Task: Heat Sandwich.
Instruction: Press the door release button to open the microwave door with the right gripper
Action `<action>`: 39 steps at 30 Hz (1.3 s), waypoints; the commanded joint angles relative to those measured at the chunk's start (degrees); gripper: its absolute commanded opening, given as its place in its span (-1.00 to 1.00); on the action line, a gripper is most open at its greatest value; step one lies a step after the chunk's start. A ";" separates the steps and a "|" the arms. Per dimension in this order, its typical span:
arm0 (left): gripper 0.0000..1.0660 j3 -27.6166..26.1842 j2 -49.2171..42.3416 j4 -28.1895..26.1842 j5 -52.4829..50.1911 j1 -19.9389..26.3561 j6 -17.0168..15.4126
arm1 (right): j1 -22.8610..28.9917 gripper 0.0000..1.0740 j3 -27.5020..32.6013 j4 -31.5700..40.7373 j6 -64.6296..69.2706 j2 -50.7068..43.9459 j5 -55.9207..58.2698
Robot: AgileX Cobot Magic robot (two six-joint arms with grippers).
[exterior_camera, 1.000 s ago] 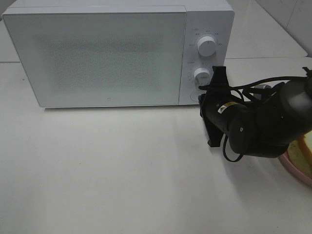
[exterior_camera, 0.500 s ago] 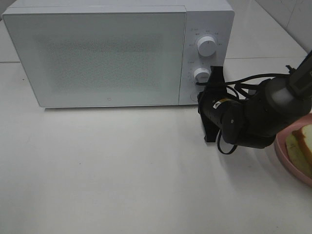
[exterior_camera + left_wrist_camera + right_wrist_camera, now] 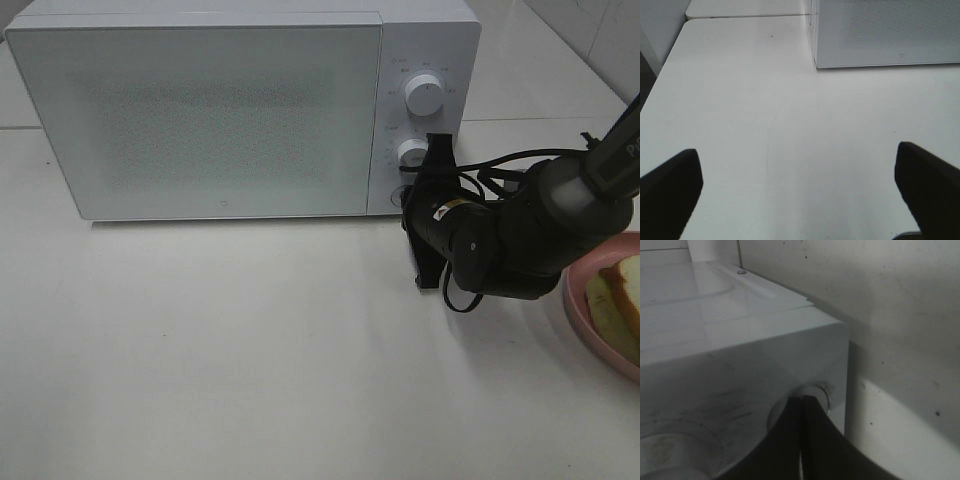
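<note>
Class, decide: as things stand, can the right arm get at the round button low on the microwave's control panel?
Probably yes: the right gripper, jaws shut, sits right at the button, nothing between.

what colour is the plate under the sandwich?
Pink. The plate shows best in the exterior high view, at the right edge.

High camera looks down; all three views share the microwave [image 3: 200,110].
</note>
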 commanded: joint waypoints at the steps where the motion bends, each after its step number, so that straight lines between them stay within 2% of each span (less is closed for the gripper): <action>1: 0.87 0.17 -1.49 0.11 -0.57 -0.40 0.00 | -0.29 -1.00 -0.69 -1.89 1.15 -0.80 -1.43; 15: 0.87 0.17 -1.49 0.11 -0.57 -0.40 0.00 | -0.29 -1.00 -1.26 -1.95 0.92 -0.63 -6.07; 28: 0.87 0.17 -1.49 0.11 -0.57 -0.40 0.00 | -1.60 -1.00 -8.71 3.09 -6.42 2.18 -14.67; 39: 0.87 0.17 -1.49 0.11 -0.57 -0.40 0.00 | -1.60 -1.00 -9.85 3.38 -7.85 2.18 -16.33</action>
